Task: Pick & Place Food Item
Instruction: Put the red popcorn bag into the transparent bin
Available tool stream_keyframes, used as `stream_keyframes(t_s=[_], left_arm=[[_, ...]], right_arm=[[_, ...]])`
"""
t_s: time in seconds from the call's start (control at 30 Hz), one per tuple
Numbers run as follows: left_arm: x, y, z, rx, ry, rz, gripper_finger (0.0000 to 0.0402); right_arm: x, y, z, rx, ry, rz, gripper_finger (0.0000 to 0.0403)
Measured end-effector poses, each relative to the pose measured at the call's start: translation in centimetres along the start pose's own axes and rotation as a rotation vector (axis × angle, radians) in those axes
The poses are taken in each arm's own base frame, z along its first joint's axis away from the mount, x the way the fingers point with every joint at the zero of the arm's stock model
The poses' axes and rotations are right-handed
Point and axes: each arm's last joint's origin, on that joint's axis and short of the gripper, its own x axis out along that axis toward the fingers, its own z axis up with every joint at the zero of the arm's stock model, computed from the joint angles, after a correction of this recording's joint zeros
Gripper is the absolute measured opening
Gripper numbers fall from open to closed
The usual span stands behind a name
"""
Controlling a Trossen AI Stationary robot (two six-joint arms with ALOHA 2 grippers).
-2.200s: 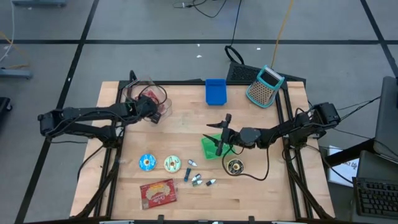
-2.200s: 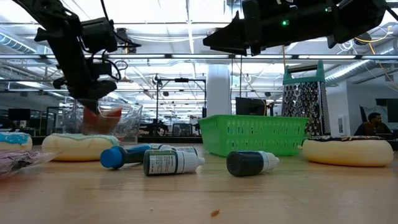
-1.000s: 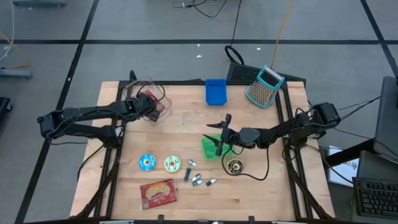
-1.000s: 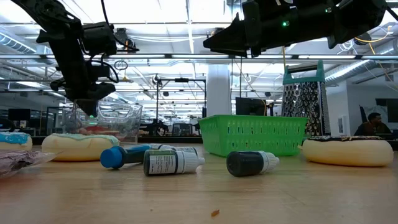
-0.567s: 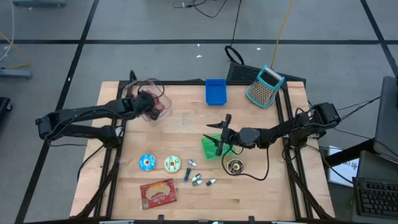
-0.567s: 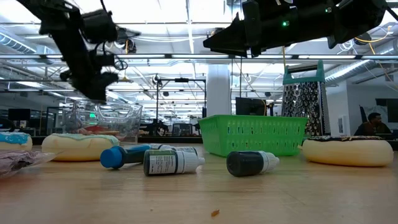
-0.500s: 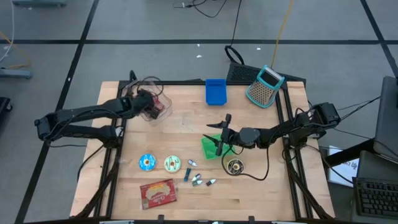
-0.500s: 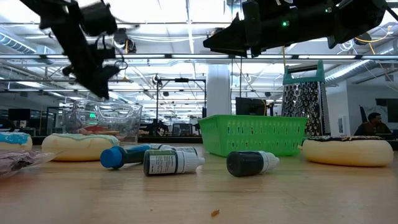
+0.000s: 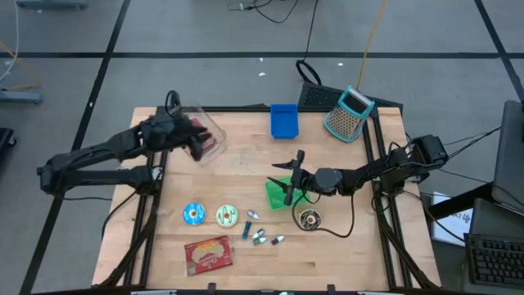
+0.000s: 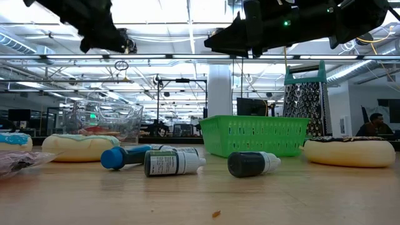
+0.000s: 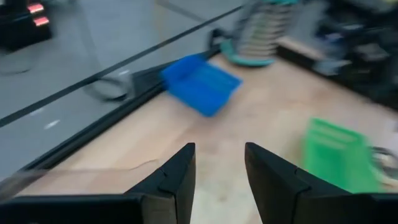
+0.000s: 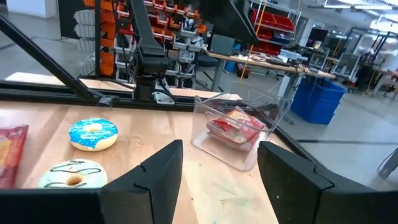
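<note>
A red food packet (image 12: 236,126) lies at the bottom of a clear plastic container (image 9: 210,141) at the table's far left; the low view shows the container (image 10: 101,121) standing on the table. My left gripper (image 9: 195,141) hovers high above the container's left side, open and holding nothing, as its own wrist view (image 11: 217,171) confirms. My right gripper (image 9: 292,174) hangs open above the green basket (image 9: 278,193), pointing toward the table's left edge, with nothing between its fingers (image 12: 217,174).
A blue bin (image 9: 284,120) and a teal grater (image 9: 350,113) stand at the far edge. Two iced donuts (image 9: 194,214) (image 9: 227,215), a chocolate donut (image 9: 309,219), several small bottles (image 9: 258,236) and a second red packet (image 9: 209,254) lie toward the near edge.
My left gripper has risen from the container's mouth, drawn back a little toward the table's left edge and tipped from pointing steeply down to slanting gently down. The red packet stays in the container. My right arm has kept still.
</note>
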Motion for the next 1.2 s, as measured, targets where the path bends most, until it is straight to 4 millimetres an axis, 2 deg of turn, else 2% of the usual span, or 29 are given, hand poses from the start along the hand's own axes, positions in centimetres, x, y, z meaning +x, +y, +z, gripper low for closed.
stream_keyframes(t_s=[0.13, 0.23, 0.43, 0.53, 0.67, 0.83, 1.03, 1.2], left_arm=[[-1.2, -0.8, 0.0, 0.014, -0.022, -0.138, 0.0141], [-1.7, -1.4, -0.4, -0.025, 0.000, -0.262, 0.0141], [-0.5, -2.5, -2.8, -0.118, 0.203, -0.492, 0.0141], [-0.8, -3.7, -3.2, -0.117, 0.255, -0.595, 0.0140], [-1.7, -6.4, -3.5, -0.085, 0.237, -0.714, 0.0140], [-3.8, -10.4, -4.4, -0.033, 0.216, -0.900, 0.0140], [-6.2, -15.6, -8.0, 0.015, 0.326, -0.924, 0.0140], [-8.0, -19.7, -11.5, 0.052, 0.428, -0.842, 0.0140]], right_arm=[[-0.3, -0.2, 0.1, 0.039, 0.036, 0.006, 0.0196], [-1.3, -0.8, 1.2, 0.094, 0.074, 0.058, 0.0196], [-4.9, -2.6, 4.2, 0.184, 0.137, 0.111, 0.0196], [-6.8, -2.9, 4.8, 0.203, 0.162, 0.139, 0.0196], [-8.8, -2.9, 4.2, 0.221, 0.130, 0.180, 0.0196], [-10.0, -2.9, 2.6, 0.291, 0.051, 0.199, 0.0196], [-10.9, -2.5, 0.7, 0.384, -0.083, 0.293, 0.0196], [-11.7, -1.9, -0.1, 0.409, -0.132, 0.367, 0.0196]])
